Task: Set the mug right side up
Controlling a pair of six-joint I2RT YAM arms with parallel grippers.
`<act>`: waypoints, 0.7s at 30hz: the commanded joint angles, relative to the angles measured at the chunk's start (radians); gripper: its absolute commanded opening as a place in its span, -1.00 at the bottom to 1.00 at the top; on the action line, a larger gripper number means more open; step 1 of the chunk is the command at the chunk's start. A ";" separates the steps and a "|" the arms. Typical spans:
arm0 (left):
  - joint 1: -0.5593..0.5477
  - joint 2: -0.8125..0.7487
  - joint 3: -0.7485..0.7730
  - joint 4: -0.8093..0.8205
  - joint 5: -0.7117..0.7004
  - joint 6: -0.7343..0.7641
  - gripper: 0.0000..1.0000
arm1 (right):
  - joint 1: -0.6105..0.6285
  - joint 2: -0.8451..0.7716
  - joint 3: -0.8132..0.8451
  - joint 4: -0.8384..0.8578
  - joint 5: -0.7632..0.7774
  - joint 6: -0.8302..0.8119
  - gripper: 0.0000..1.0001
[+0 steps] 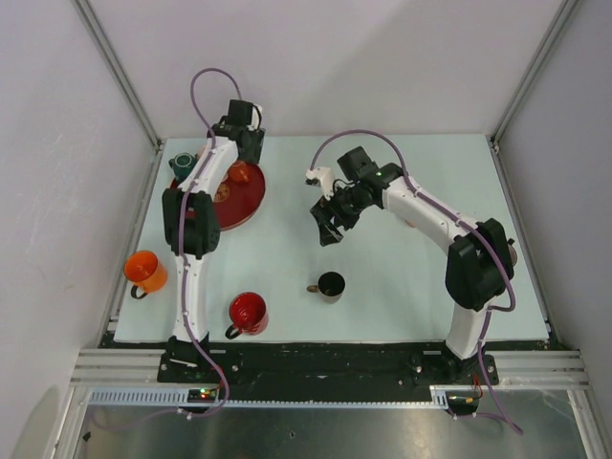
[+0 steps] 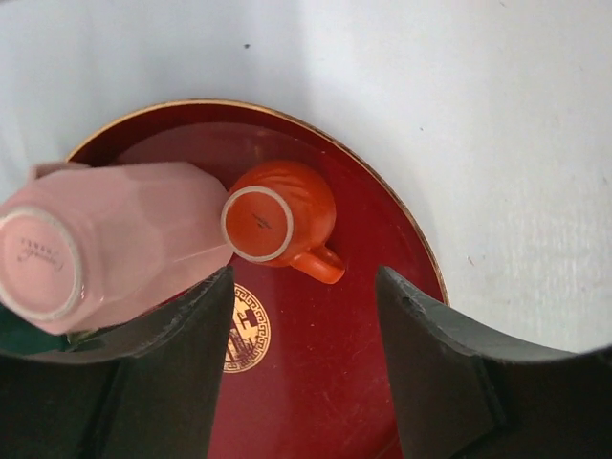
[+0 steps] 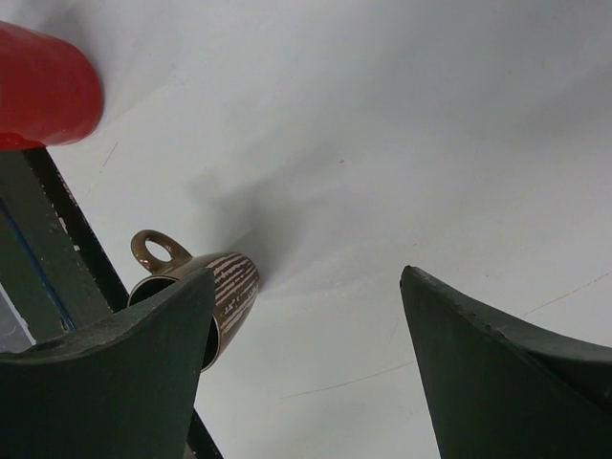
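A small orange mug [image 2: 279, 222] stands upside down on a dark red plate [image 2: 325, 382], base up and handle towards my left gripper. It also shows in the top view [image 1: 242, 173]. A pink mug [image 2: 105, 244] lies beside it, touching it, base towards the camera. My left gripper [image 2: 304, 287] is open and empty, hovering above the plate [image 1: 244, 206] just short of the orange mug. My right gripper [image 1: 332, 228] is open and empty above the table's middle. A brown striped mug [image 3: 225, 292] stands upright near it, beside the left finger.
The brown mug [image 1: 330, 285] stands at the front middle. An upright red mug [image 1: 249, 313] is at the front left and an upright orange mug [image 1: 145, 271] at the left edge. A teal cup [image 1: 184, 161] sits on the plate. Walls enclose the table.
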 commanded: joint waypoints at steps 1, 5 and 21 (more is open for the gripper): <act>0.008 0.003 0.041 0.040 -0.112 -0.259 0.32 | 0.008 -0.009 0.038 -0.010 0.009 0.002 0.66; 0.017 -0.043 -0.059 0.034 -0.074 -0.363 0.34 | 0.008 -0.018 0.037 -0.014 0.023 0.003 0.66; 0.062 0.120 0.242 0.035 0.063 -0.089 0.83 | 0.019 -0.024 0.040 -0.050 0.043 -0.002 0.65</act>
